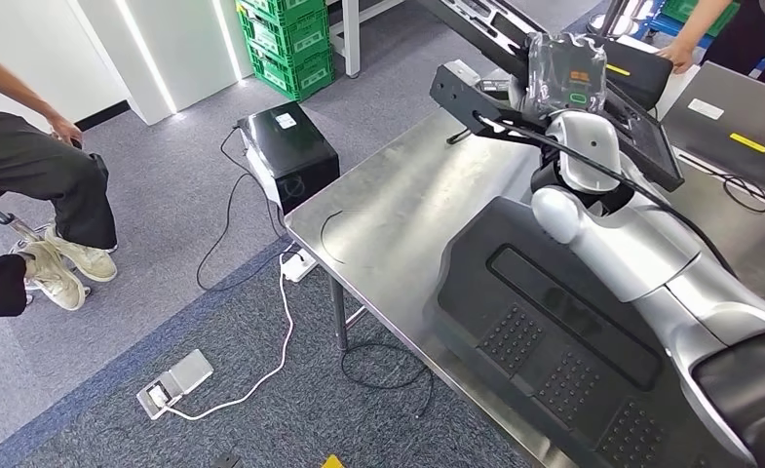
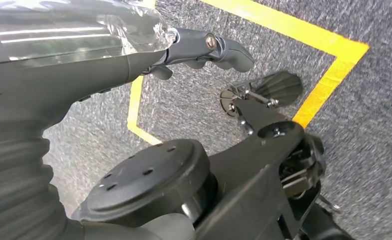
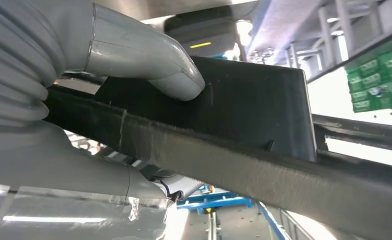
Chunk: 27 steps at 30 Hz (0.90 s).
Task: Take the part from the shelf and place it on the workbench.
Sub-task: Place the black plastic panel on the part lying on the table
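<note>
Right hand (image 1: 565, 73) grips the long black part (image 1: 641, 136), thumb (image 3: 149, 60) pressed on one face and fingers wrapped under the other, per right wrist view. Part is held up above the steel workbench (image 1: 407, 205), tilted, running from far left toward right, not touching the surface. Hand is wrapped in clear plastic. Silver right arm (image 1: 641, 253) reaches from near right across a big black moulded panel (image 1: 554, 331) lying flat on the workbench near edge. Left hand (image 2: 203, 47) hangs over grey carpet with yellow tape lines (image 2: 328, 75), fingers curled in, holding nothing. Black box (image 1: 290, 146) sits on floor left of the workbench, cables trailing to a white power strip (image 1: 173, 382). Green crates (image 1: 286, 39) stacked far. Seated person (image 1: 37, 185) far left; another person's hand (image 1: 675, 54) rests at far right.
</note>
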### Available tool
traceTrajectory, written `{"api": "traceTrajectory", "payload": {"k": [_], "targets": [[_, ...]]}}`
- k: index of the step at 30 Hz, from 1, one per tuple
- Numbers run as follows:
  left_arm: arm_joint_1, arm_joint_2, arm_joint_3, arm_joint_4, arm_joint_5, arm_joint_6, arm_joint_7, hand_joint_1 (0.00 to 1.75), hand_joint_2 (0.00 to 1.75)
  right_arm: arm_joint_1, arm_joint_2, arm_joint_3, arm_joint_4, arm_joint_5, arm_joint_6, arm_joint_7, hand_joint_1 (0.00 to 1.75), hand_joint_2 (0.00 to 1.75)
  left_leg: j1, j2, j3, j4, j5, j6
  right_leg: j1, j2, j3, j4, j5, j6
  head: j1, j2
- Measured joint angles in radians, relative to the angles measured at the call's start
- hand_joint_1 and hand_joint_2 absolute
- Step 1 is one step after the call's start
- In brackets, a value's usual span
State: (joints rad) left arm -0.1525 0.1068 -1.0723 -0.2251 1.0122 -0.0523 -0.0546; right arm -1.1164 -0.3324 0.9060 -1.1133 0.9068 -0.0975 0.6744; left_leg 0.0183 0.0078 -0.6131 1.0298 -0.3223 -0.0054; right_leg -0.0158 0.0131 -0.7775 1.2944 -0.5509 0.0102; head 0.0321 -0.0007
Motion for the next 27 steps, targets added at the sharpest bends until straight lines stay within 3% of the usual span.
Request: {"api": "traceTrajectory", "payload": {"k": [1,2,5,7,10,12,14,15,16,17,19,21,22,24,26,27], "targets": [[0.0,0.0,0.0,0.0,0.0,0.0,0.0,0.0,1.75,0.001,0.0,0.0,0.001,0.0,0.0,0.0,1.75,1.75,0.0,0.005,0.0,0.0,0.0,0.0,-0.001,-0.002,-0.007,0.015,0.003,0.001,0.004,0.0],[0.0,0.0,0.0,0.0,0.0,0.0,0.0,0.0,1.75,0.001,-0.001,0.0,0.003,0.0,0.0,0.0,1.75,1.75,0.0,0.01,0.001,0.001,-0.001,-0.001,-0.001,-0.004,0.006,-0.012,0.025,0.0,0.009,0.0],[-0.001,0.0,0.0,0.0,0.0,0.0,0.0,0.0,1.75,-0.003,-0.001,0.0,0.004,0.0,0.0,0.0,1.75,1.75,-0.003,0.023,0.005,0.003,-0.008,-0.01,0.004,-0.033,0.105,-0.206,0.105,-0.01,0.022,0.0],[-0.001,0.0,0.0,0.0,0.0,0.0,0.0,0.0,1.75,-0.005,-0.001,0.0,0.004,0.0,0.0,0.0,1.75,1.75,-0.007,0.03,0.005,0.003,-0.01,-0.02,0.012,-0.042,0.127,-0.259,0.113,-0.02,0.025,0.0],[-0.001,0.0,0.0,0.0,0.001,0.0,0.0,0.0,1.75,-0.005,-0.002,0.0,0.006,0.0,0.0,0.0,1.75,1.75,-0.006,0.034,0.006,0.009,-0.019,-0.036,0.013,-0.027,0.128,-0.267,0.118,-0.036,0.02,0.0],[-0.001,0.0,0.0,0.0,0.001,0.0,0.0,0.0,1.75,-0.007,-0.002,0.0,0.006,0.0,0.0,0.0,1.75,1.75,-0.003,0.019,-0.018,0.073,-0.062,-0.043,0.01,-0.019,0.133,-0.275,0.121,-0.049,0.013,0.0],[0.001,0.0,0.0,0.0,0.001,0.0,0.0,0.0,1.75,-0.006,-0.001,0.0,0.006,0.0,0.0,0.0,1.75,1.75,-0.003,0.005,-0.076,0.202,-0.125,-0.046,0.012,-0.009,0.133,-0.275,0.121,-0.056,0.003,0.0],[0.001,0.0,0.0,0.0,0.001,0.0,0.0,0.0,1.75,-0.005,-0.001,0.0,0.006,0.0,0.0,0.0,1.75,1.75,-0.003,0.003,-0.104,0.259,-0.144,-0.047,0.013,-0.002,0.133,-0.274,0.12,-0.058,-0.002,0.0],[0.002,0.0,0.0,0.0,0.001,0.0,0.0,0.0,1.75,-0.004,0.0,0.0,0.007,0.0,0.0,0.0,1.75,1.75,-0.003,0.001,-0.118,0.286,-0.144,-0.047,0.013,0.005,0.133,-0.272,0.12,-0.058,-0.006,0.0],[0.002,0.0,0.0,0.0,0.001,0.0,0.0,0.0,1.75,-0.003,0.0,0.0,0.007,0.0,0.0,0.0,1.75,1.75,-0.003,0.0,-0.116,0.275,-0.125,-0.047,0.013,0.013,0.134,-0.27,0.119,-0.058,-0.009,0.0],[0.002,0.0,0.0,0.0,0.001,0.0,0.0,0.0,1.75,-0.003,0.0,0.0,0.007,0.0,0.0,0.0,1.75,1.75,0.0,-0.014,-0.068,0.161,-0.053,-0.043,0.012,0.027,0.134,-0.265,0.116,-0.056,-0.018,0.0],[0.002,0.0,0.0,0.001,0.002,0.0,0.0,0.0,1.75,-0.003,0.0,0.0,0.007,0.0,0.0,0.0,1.75,1.75,0.002,-0.037,-0.024,0.051,-0.01,-0.037,0.014,0.041,0.129,-0.257,0.114,-0.049,-0.025,0.0],[0.002,0.0,0.0,0.001,0.001,0.0,0.0,0.0,1.75,-0.003,0.0,0.0,0.008,0.0,0.0,0.0,1.75,1.75,0.002,-0.044,-0.016,0.027,-0.006,-0.035,0.014,0.048,0.125,-0.256,0.114,-0.045,-0.025,0.0],[0.001,0.0,0.0,0.001,0.002,0.0,0.0,0.0,1.75,-0.003,-0.001,0.0,0.008,0.0,0.0,0.0,1.75,1.75,-0.001,-0.036,-0.013,0.017,-0.007,-0.026,0.011,0.061,0.121,-0.257,0.117,-0.033,-0.023,0.0],[-0.002,0.0,0.0,0.001,0.002,0.0,0.0,0.0,1.75,-0.004,-0.002,0.0,0.009,0.0,0.0,0.0,1.75,1.75,0.0,-0.023,-0.008,0.006,-0.001,-0.012,0.009,0.05,0.112,-0.238,0.103,-0.021,-0.019,0.0],[-0.002,0.0,0.0,0.001,0.002,0.0,0.0,0.0,1.75,-0.005,-0.003,-0.001,0.01,0.0,0.0,0.0,1.75,1.75,0.001,-0.017,-0.005,0.001,0.002,-0.007,0.009,0.036,0.098,-0.205,0.083,-0.017,-0.014,0.0]]}}
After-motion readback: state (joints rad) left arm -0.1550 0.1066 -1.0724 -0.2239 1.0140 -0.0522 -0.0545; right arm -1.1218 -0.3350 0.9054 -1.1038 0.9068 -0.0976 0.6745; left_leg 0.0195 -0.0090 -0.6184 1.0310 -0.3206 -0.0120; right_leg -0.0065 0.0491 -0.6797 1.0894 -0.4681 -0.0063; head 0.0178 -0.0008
